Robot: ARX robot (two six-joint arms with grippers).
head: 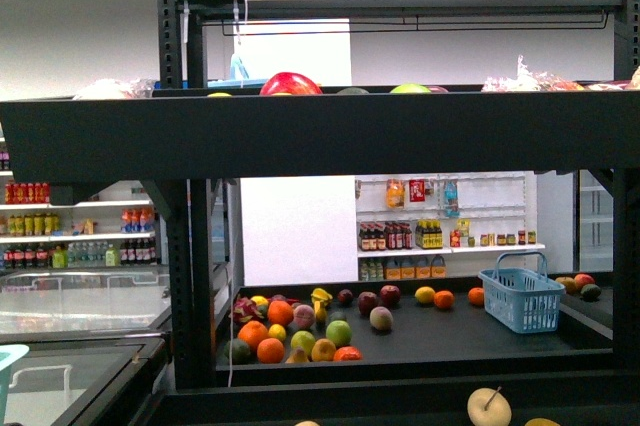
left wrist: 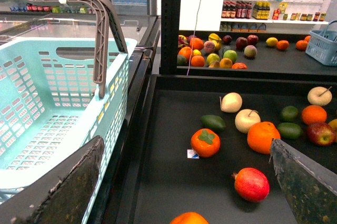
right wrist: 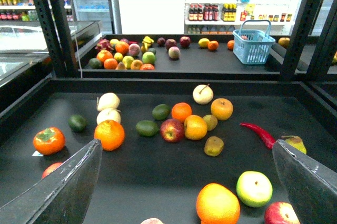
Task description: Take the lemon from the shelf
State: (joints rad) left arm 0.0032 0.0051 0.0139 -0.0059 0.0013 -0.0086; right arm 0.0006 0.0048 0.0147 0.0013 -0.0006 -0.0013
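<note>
Small yellow lemon (right wrist: 203, 42) on far shelf (right wrist: 210, 66) tier, beside blue basket (right wrist: 254, 45). Both grippers' jaws apart, empty.

Shop, bottle shelves (head: 80, 236), fruit rack (head: 400, 341), basket (head: 520, 298)

Dark grey shelf (right wrist: 158, 79), pale turquoise lattice basket (left wrist: 47, 92), red chilli (right wrist: 258, 133).

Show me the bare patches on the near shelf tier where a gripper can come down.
Bare floor lies between the persimmon and the red apple, toward the near edge, and past the red chili by the shelf back rim. It is crowded around the orange mid-tier.
</note>
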